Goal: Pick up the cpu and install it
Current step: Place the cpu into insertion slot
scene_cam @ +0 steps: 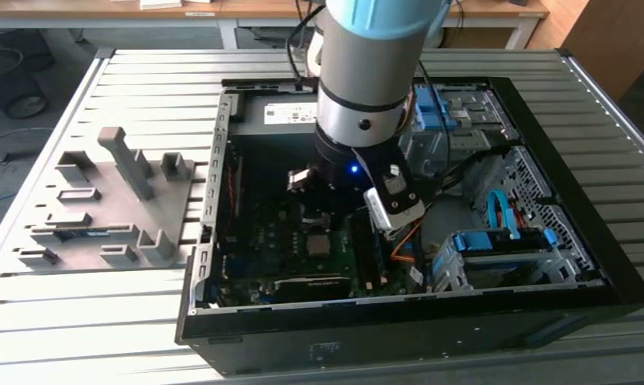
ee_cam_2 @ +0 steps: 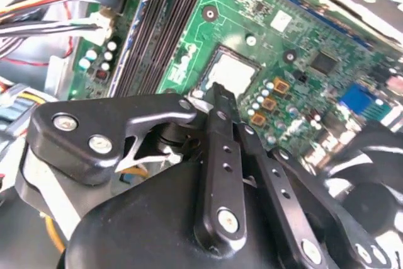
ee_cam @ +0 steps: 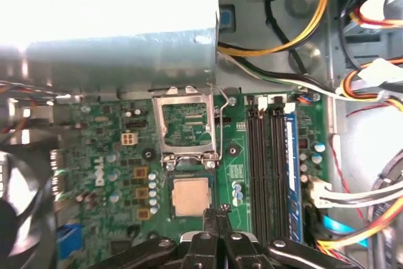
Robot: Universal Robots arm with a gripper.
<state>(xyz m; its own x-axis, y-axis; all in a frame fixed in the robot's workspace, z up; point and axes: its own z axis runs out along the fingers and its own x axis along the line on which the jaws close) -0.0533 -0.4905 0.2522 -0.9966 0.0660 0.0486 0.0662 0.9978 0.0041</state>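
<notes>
Jaws of my gripper (ee_cam: 215,212) are pinched shut on nothing, tips just beside the cpu (ee_cam: 191,194), which lies flat on the motherboard (ee_cam: 94,140) by the open retention frame (ee_cam: 186,124); risk: any downward drift could clip its edge and skew it, bending contacts underneath.

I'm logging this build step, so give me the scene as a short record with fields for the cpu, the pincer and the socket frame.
cpu: lying flat in its socket on the green motherboard
socket frame: open, tipped up clear of the cpu
pincer: shut, holding nothing, poised at the cpu's edge; contact cannot be told
setting: open computer case on a slatted table
</notes>
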